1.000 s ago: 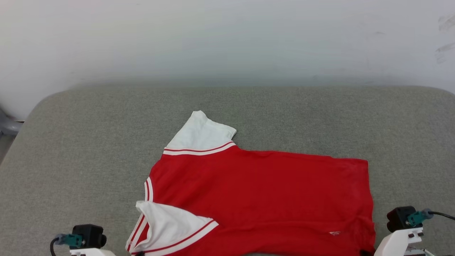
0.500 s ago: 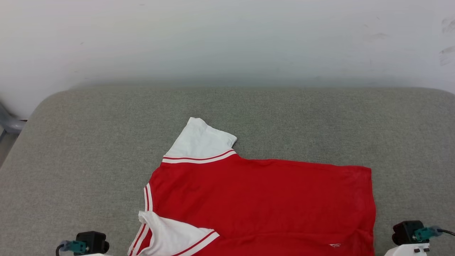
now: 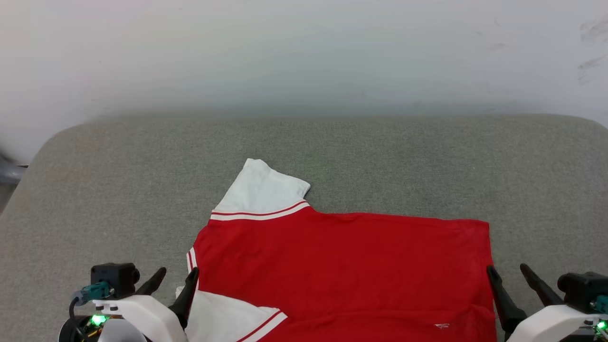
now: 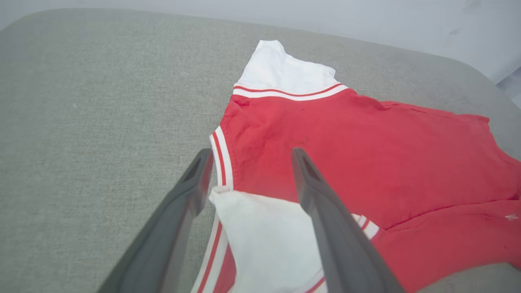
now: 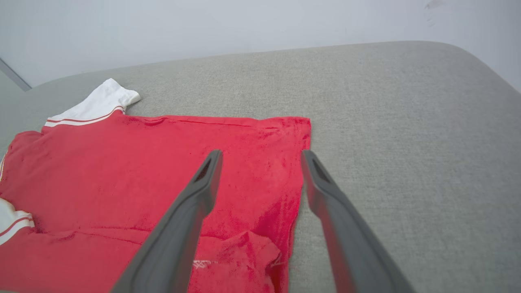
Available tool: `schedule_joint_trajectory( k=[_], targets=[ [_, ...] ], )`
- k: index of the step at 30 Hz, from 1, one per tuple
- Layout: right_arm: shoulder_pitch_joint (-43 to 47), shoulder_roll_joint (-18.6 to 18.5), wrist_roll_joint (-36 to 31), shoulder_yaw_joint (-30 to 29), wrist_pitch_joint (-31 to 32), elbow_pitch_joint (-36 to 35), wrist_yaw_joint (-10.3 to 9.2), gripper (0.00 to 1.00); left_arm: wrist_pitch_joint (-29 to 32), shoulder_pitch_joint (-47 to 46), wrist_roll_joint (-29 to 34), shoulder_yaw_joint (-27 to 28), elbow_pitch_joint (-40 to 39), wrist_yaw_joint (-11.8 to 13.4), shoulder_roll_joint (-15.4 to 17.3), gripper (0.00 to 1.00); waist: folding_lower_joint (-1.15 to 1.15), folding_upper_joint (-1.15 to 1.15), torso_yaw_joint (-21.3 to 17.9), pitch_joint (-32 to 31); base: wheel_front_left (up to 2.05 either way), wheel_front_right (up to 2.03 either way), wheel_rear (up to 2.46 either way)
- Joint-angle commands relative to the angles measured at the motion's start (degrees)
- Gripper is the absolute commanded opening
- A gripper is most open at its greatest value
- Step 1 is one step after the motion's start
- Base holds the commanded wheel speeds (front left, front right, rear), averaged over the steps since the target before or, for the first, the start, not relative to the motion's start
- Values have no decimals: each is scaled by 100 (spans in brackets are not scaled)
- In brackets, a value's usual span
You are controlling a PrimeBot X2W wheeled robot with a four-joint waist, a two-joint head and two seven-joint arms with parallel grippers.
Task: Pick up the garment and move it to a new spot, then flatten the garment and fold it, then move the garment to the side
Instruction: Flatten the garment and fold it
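The left claw (image 3: 177,271) and right claw (image 3: 506,268), newly released and spread, flank the shirt (image 3: 342,261); its near fold appears laid.

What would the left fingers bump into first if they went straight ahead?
Probably the garment: the open fingers of the left gripper point at its red fabric by the folded white sleeve, though depth is unclear.
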Motion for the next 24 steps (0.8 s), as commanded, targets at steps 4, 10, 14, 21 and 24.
schedule_joint_trajectory(
  k=[4, 10, 14, 21, 24],
  targets=[
    [-263, 217, -323, -215, -428, -116, -2, 100, -553, -313, 319, 61, -17, 80, -136, 100, 0, 0, -71, 194, 0, 0, 0],
    [-687, 414, -574, -387, -718, -539, -2, 100, -1176, -814, 519, 216, 96, -12, -282, 100, 0, 0, -209, 797, 0, 0, 0],
    [-966, 502, -726, -376, -837, -863, -2, 100, -1365, -1272, 559, 288, 243, -127, -320, 100, 0, 0, -341, 1176, 0, 0, 0],
    [-1421, 598, -811, -285, -840, -1203, -2, 100, -1231, -2392, 519, 304, 788, -481, -302, 100, 0, 0, -594, 1719, 0, 0, 0],
    [-1551, 618, -817, -241, -813, -1238, -2, 100, -959, -2978, 461, 249, 1087, -748, -212, 100, 0, 0, -726, 1933, 0, 0, 0]
  ],
)
